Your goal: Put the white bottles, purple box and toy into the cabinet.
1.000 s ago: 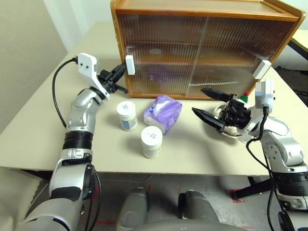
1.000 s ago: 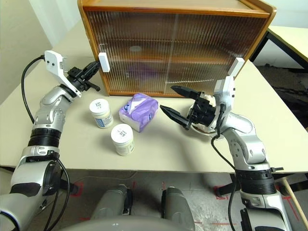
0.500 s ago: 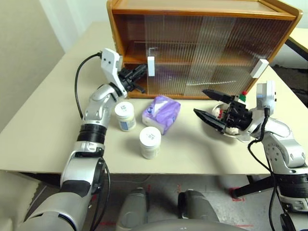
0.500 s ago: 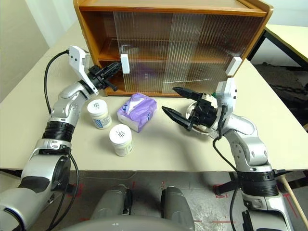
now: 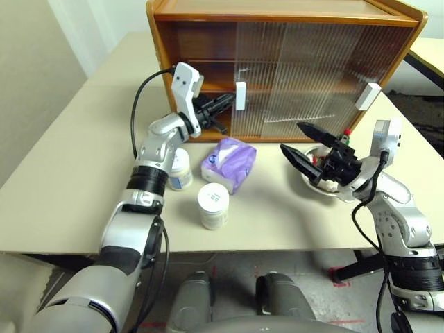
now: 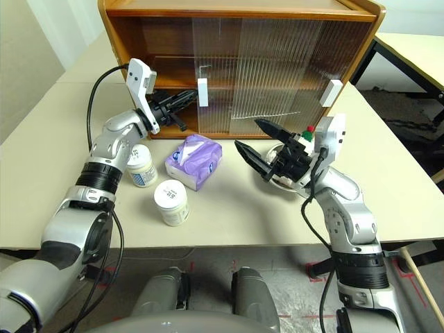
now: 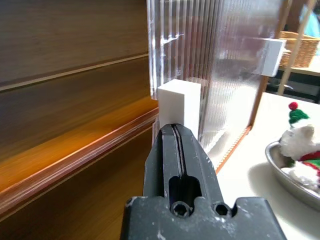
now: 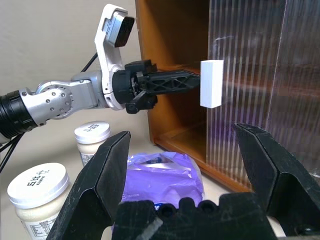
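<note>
On a beige worktop [image 5: 62, 173], a brown cabinet [image 5: 277, 14] stands half open. The left gripper [image 5: 223, 104], fingers pressed together, pushes the door's white handle [image 5: 241, 96]. In front lie two white bottles [image 5: 213, 205], rigid and probably smooth, best clasped round the body, and a soft purple box [image 5: 229, 163]. The right gripper [image 5: 300, 141], fingers spread, hovers over the toy [image 7: 300, 142] in its bowl [image 7: 285, 172].

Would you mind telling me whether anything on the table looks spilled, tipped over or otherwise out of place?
Nothing stands out. Both white bottles stand upright with lids on, the purple box lies intact between them and the cabinet, and the toy sits in its metal bowl. Nothing is spilled.
</note>
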{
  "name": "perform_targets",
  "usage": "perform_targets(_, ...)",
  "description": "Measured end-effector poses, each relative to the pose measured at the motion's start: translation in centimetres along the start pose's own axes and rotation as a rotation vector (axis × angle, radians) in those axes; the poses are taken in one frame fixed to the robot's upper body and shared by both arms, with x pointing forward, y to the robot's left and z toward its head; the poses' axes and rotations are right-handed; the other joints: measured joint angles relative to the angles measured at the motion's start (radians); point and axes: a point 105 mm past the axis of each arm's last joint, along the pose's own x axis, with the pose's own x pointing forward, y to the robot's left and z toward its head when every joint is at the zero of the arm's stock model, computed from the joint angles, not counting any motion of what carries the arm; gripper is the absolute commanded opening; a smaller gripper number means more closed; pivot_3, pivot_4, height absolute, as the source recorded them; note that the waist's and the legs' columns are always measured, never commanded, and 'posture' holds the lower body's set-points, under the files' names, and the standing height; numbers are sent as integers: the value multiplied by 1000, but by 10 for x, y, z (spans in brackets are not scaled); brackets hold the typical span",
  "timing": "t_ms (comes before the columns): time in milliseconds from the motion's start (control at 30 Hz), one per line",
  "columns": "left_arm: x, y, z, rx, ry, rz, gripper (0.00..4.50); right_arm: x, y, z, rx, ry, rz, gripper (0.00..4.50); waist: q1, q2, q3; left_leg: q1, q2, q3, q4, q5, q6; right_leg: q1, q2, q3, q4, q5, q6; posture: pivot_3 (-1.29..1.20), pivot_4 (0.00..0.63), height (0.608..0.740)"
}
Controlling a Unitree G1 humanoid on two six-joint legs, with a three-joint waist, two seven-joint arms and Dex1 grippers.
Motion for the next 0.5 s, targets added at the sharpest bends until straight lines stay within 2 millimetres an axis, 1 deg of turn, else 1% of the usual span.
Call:
perform_targets(167, 14, -10, 3, -7, -5, -45, 37, -5, -1, 2, -16, 11, -17, 4500, -18, 0, 0, 0, 0, 0, 0, 0, 0, 0, 0, 0, 0, 0, 0, -88, 0, 740)
perform_targets(367, 24, -13, 4, -8, -6, -67, 37, -10, 1, 5, -28, 16, -38, 4500, -45, 0, 0, 0, 0, 0, 0, 0, 0, 0, 0, 0, 0, 0, 1, -106, 0, 740)
perform_targets(500, 27, -16, 4, -11, -12, -76, 37, -11, 1, 5, -20, 15, -45, 4500, -43, 1, 0, 0, -1, 0, 0, 0, 0, 0, 0, 0, 0, 0, 1, -102, 0, 740)
